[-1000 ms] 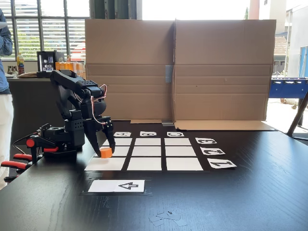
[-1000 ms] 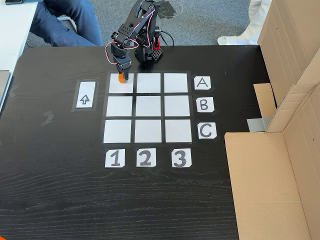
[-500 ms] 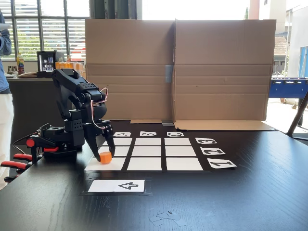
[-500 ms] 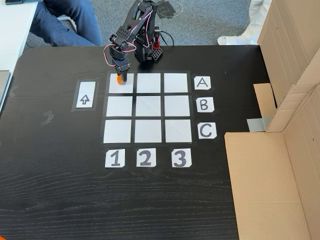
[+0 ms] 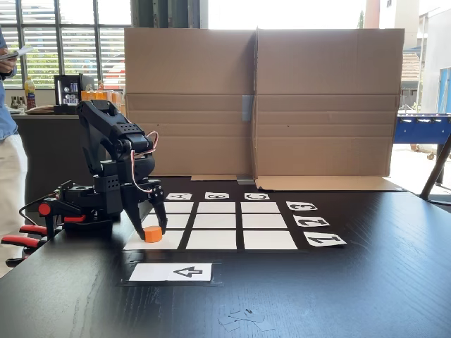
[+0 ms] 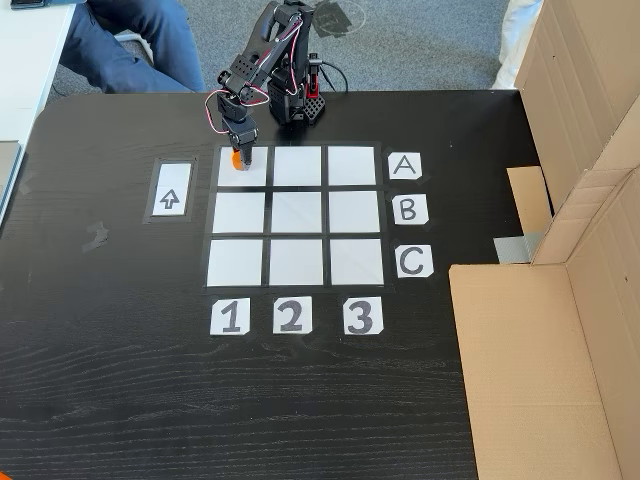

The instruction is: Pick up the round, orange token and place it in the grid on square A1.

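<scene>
Token placement is at its final stage, and your findings follow by camera.

Low fixed view: the round, orange token (image 5: 153, 234) sits on the white paper of square A1 (image 5: 169, 240), the grid's (image 5: 217, 224) front-left corner cell as this camera sees it, just behind the arrow card (image 5: 171, 272). Your gripper (image 5: 151, 229) stands over the token with one black finger on either side, tips down near the paper. The jaws look slightly spread, but whether they still press the token cannot be told at this resolution. The arm's base (image 5: 79, 204) is clamped left of the grid, which explains the steep, folded reach into this nearest corner.

High fixed view: the token (image 6: 236, 160) shows as a small orange patch under the gripper (image 6: 239, 155), inside A1 (image 6: 243, 176), the cell in the row marked by the A card (image 6: 404, 166) and the column marked by the 1 card (image 6: 229, 317). It lies toward that cell's far-left part, not centred, yet within the white.

Judgement: the token appears to be seated on the correct cell. You should confirm release, then lift straight up so that the fingers do not drag it onto the black gap.
</scene>
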